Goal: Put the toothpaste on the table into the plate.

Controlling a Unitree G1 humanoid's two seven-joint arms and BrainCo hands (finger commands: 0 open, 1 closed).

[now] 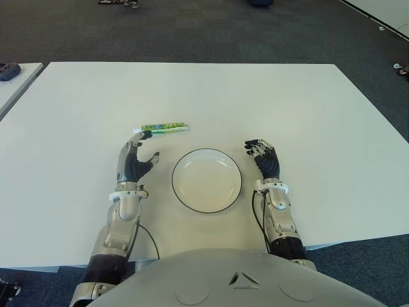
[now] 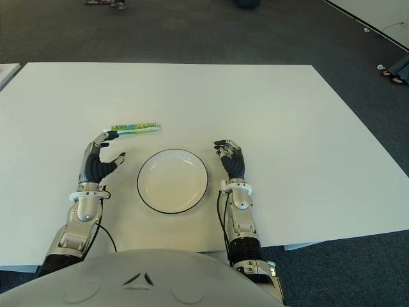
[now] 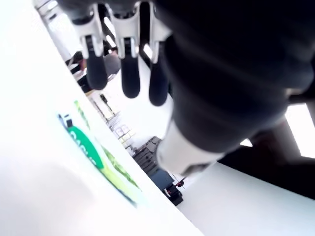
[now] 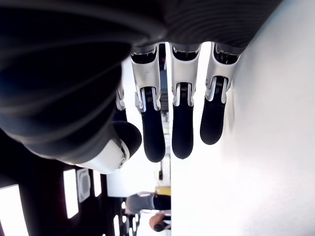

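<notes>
Nearby, flat green toothpaste tube [image 1: 164,128], round plate [image 1: 206,155].

Bright, even overhead light; the table [image 1: 307,115] glares white, and both wrist views wash out in places.

Left hand [image 1: 135,161] just left of the round white black-rimmed plate [image 1: 207,180], fingers spread and loosely curved, holding nothing. Right hand [image 1: 264,160] just right of that plate, fingers relaxed, empty. Both forearms extend toward the torso.

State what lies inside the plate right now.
Nothing: the plate shows a bare white bowl, fully in view. The toothpaste lies on the table beyond it, near the open left hand.
</notes>
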